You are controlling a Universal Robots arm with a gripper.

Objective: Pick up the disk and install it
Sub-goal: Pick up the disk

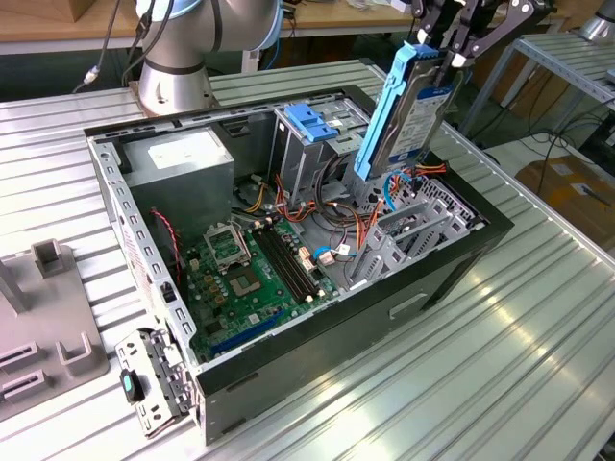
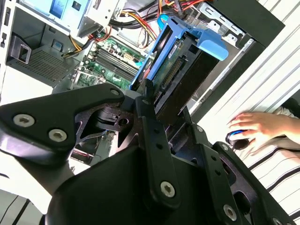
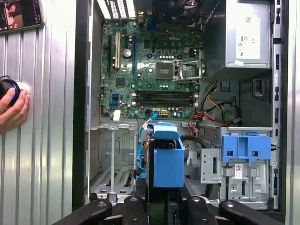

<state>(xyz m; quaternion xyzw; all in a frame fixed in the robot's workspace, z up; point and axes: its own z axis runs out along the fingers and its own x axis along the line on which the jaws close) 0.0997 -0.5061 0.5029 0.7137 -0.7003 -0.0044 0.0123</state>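
Worktable (image 1: 538, 317) of ribbed silver metal, carrying an open black computer case (image 1: 336, 355) lying on its side, interior up. Robot arm base (image 1: 173, 67) stands on the table behind the case. Grey fixture (image 1: 48, 327) sits on the table at the exterior view's left, apart from the case.

Inside the case:
- grey power supply box (image 1: 183, 158) with a white label, in the corner nearest the arm base
- green motherboard (image 1: 250, 279) along the floor, memory slots showing
- grey metal drive bay (image 1: 413, 230) at the exterior view's right end, open
- ridged blue latch piece (image 1: 312, 120) atop a separate metal cage near the middle
- red, orange and yellow cables (image 1: 332, 216) bunched between cage and bay

Disk (image 1: 404, 110), dark drive in a bright blue carrier, is off the table and up on end, slightly tilted, above the drive bay. Its lower end hangs over the cables, just beside the bay; not seated in the bay. In the first wrist view the disk (image 3: 168, 161) lies over the gap between the bay and the latch cage.

Gripper (image 1: 444, 48), black, clamped onto the disk's upper end; in the second wrist view its fingers (image 2: 147, 110) press the carrier's sides.

Person's hand (image 2: 255, 126) rests on a small dark round object (image 2: 236, 138) on the table outside the case.
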